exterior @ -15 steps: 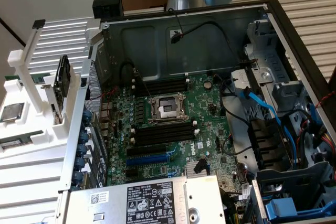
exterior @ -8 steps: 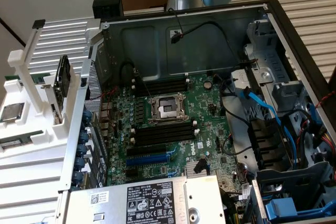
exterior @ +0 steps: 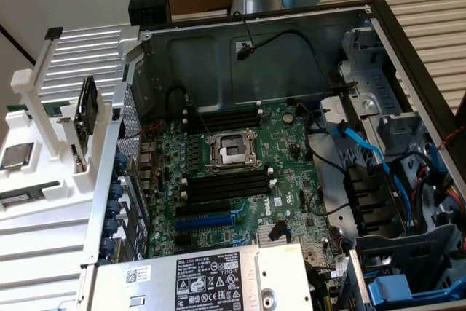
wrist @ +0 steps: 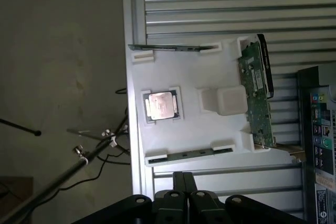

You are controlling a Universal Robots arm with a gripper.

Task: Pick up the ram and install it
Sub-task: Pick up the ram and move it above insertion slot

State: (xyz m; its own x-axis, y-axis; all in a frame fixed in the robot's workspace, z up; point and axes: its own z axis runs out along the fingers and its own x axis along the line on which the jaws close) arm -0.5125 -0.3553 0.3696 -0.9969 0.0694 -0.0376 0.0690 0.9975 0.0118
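**Operator:** Closest to your wrist camera is the pincer (wrist: 183, 176). What state is it in?

**Guide:** Note that its two black fingers (wrist: 177, 187) are pressed together with nothing between them. You see it against the ribbed metal surface (wrist: 220, 3), just off the edge of the white holder (wrist: 210, 129).

**Operator:** Where is the ram?

**Guide:** You have two sticks, both seated in clips of the holder and seen as thin strips. Ram stick one (wrist: 184, 154) lies along the holder edge nearest the pincer. Ram stick two (wrist: 173, 49) lies along the far edge. The pincer touches neither.

**Operator:** What sits between them?

**Guide:** You will find the square silver processor (wrist: 161, 104) in its recess and a white block (wrist: 223, 100) beside it. A green card (wrist: 256, 95) lies across the end toward the computer.

**Operator:** And the computer?

**Guide:** In the exterior view, refer to the open case (exterior: 291, 41). Long black slots (exterior: 224, 183) lie on either side of the socket (exterior: 231, 151) on the motherboard (exterior: 280, 180).
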